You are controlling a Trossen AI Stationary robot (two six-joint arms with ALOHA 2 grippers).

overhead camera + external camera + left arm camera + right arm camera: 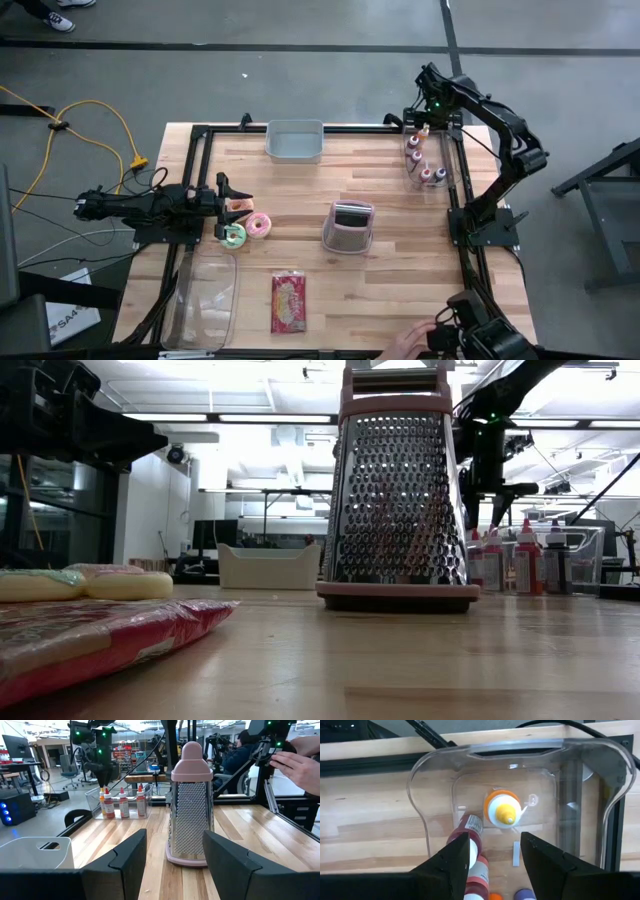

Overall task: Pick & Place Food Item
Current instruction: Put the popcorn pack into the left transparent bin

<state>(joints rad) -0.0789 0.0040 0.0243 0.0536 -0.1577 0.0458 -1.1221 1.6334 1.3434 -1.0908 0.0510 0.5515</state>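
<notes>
1. The right gripper (495, 845) hangs over the clear bin (420, 775) at the table's 2 o'clock corner. It points down at the orange-capped bottle (503, 810).
2. Its fingers are about half spread with a clear gap between them and nothing inside. The bottle stands upright on the bin floor below that gap, so it is not gripped.
3. A red bottle (469, 827) leans right by one finger of the right gripper. I can't tell whether they touch.
4. The left gripper (235, 207) waits raised at the table's 9 o'clock edge. Its fingers are about half spread and hold nothing.
5. Three donuts (247, 230) lie by and under the left gripper, toward centre.
6. Other items:
   - The grater (349, 226) stands upright just right of centre.
   - The grey bin (295, 140) is at 12.
   - The snack packet (288, 302) lies flat at 6.
   - The clear tray (205, 300) is at 7.
7. A person's hand (410, 340) shows at the 5 o'clock edge, off the work area.
8. Progress looks early. The gripper is lined up over the bottle, which looks like the target. The grasp, lift, carry and place are all still to do.
9. The destination isn't clear. The grey bin or the clear tray are likely guesses.
</notes>
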